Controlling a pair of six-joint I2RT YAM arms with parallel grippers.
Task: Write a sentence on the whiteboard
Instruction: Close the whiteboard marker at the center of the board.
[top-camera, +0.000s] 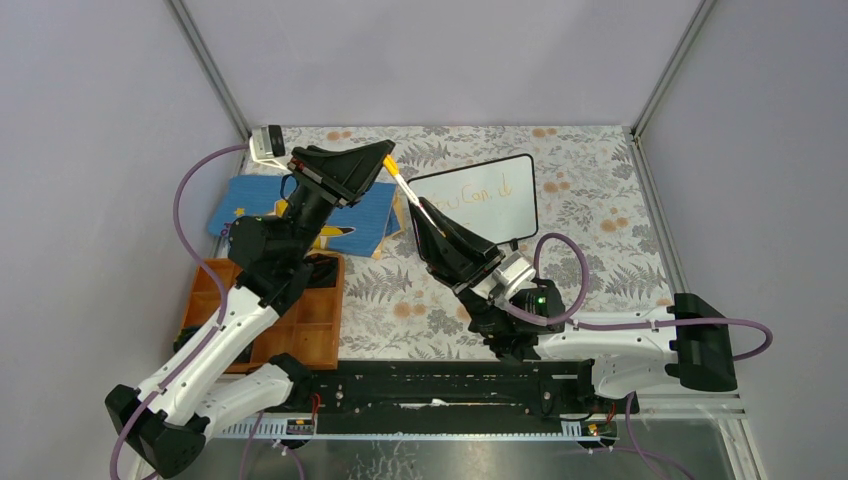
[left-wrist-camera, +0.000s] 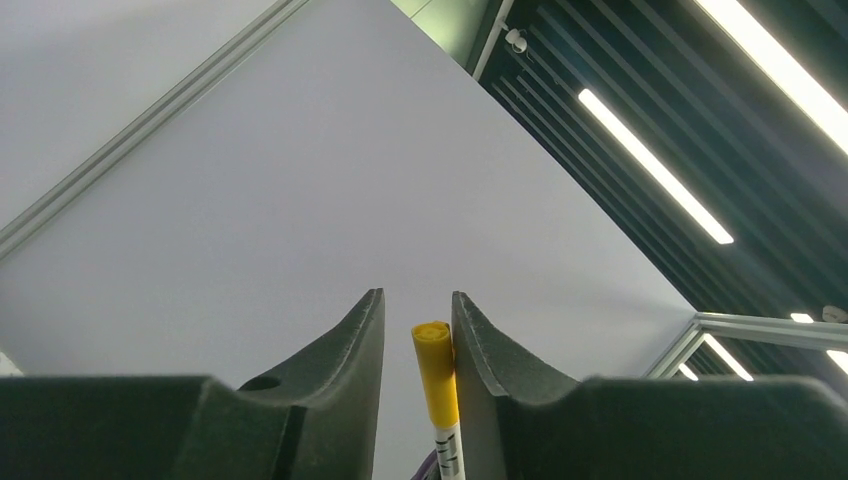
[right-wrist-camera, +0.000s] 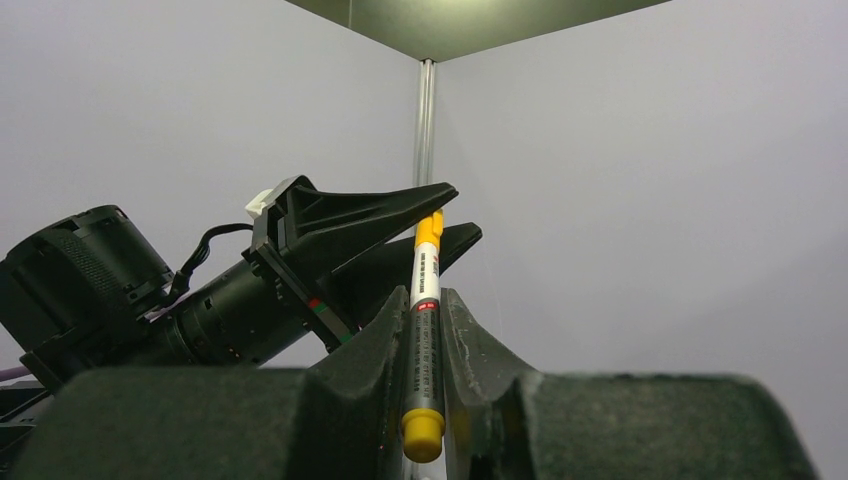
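right jaws are clamped on the white barrel of a marker (right-wrist-camera: 424, 330), which points up toward the far left. left jaws stand narrowly open around the marker's yellow cap (left-wrist-camera: 436, 375): the cap rests against 1 side, with a sliver of gap on the other. both pairs meet above the bench (top-camera: 600, 220), just left of the whiteboard (top-camera: 500, 215), which sits at the far middle, right of a blue book (top-camera: 235, 200). the sentence (top-camera: 478, 187) shows as thin orange script on the board's upper part, 1 line legible, reading "can d"; the word before it is "you", partly hidden. an orange tray (top-camera: 310, 325) sits near left.
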